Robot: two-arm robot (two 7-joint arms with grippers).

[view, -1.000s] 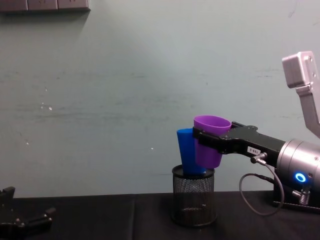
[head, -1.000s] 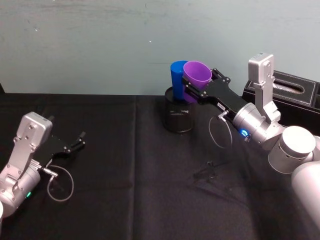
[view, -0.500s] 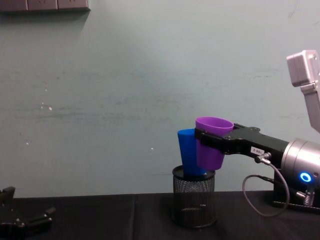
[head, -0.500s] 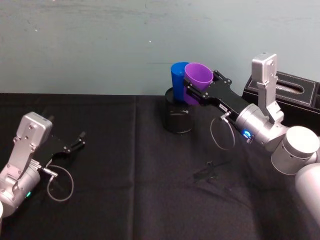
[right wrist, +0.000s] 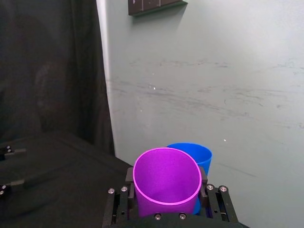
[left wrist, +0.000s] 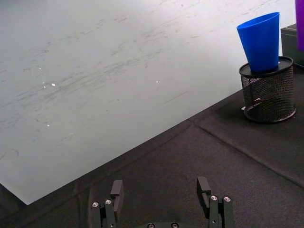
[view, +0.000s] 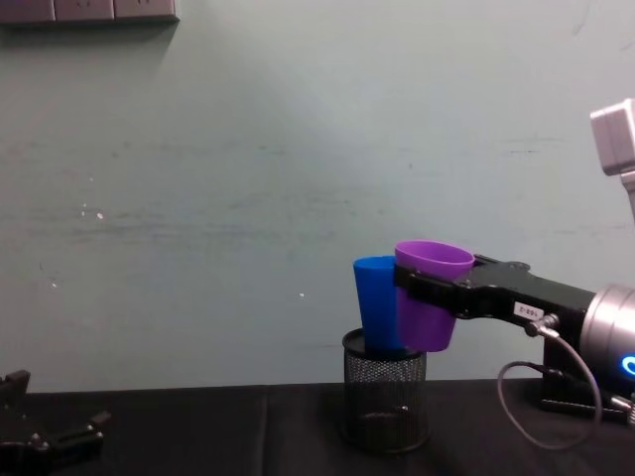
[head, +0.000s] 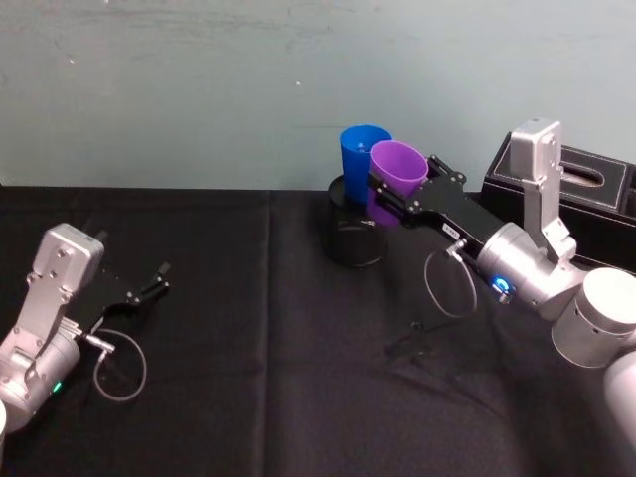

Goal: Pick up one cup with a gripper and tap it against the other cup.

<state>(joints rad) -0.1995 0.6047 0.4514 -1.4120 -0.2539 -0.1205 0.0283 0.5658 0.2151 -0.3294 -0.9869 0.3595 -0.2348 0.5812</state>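
Right, my right gripper (head: 407, 185) clamps the short purple plastic cup (head: 397, 162) beside the tall blue plastic cup (head: 358, 151) on the black wire-mesh holder (head: 353, 237); possibly touching, I can't tell. I'd nudge sideways gently, so the blue one doesn't topple. Left gripper (head: 149, 289) rests parked, jaws apart.

You get soft, even light, and what shadows there are fall faint. The pale wall (view: 248, 198) is brightest across its middle in the chest view and goes almost white in the left wrist view. The black worktop (head: 248, 348) soaks up light, showing only a faint sheen on its creases. The purple cup (right wrist: 166, 183) and blue cup (left wrist: 260, 42) are evenly lit. A small blue light ring (head: 502, 289) glows at the right of the head view.
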